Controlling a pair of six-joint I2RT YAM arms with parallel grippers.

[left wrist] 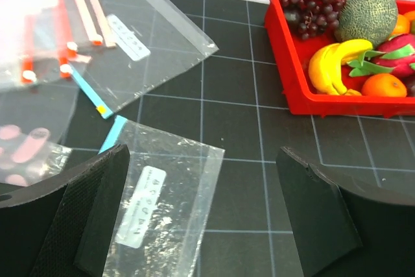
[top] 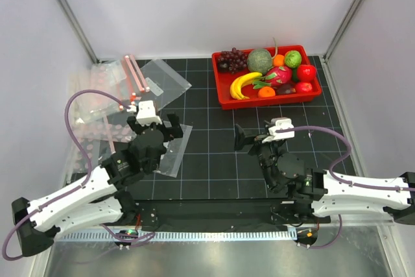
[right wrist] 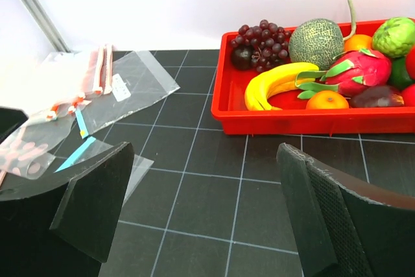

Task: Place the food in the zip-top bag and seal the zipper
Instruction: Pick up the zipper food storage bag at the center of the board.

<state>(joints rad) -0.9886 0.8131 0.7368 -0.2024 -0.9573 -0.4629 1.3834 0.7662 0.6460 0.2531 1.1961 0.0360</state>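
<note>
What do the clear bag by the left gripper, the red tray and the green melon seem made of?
Zip-top bag: thin soft plastic, clear, glossy; it wrinkles and glints. Red tray: probably rigid moulded plastic, smooth, slight sheen. Melon: likely plastic or foam, matte, netted skin pattern.

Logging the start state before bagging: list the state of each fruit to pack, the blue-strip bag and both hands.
Melon: in the red tray.
Banana: in the tray.
Red round fruit: in the tray.
Blue-strip zip-top bag: flat on the mat, empty.
Left hand: open, empty.
Right hand: open, empty.
</note>
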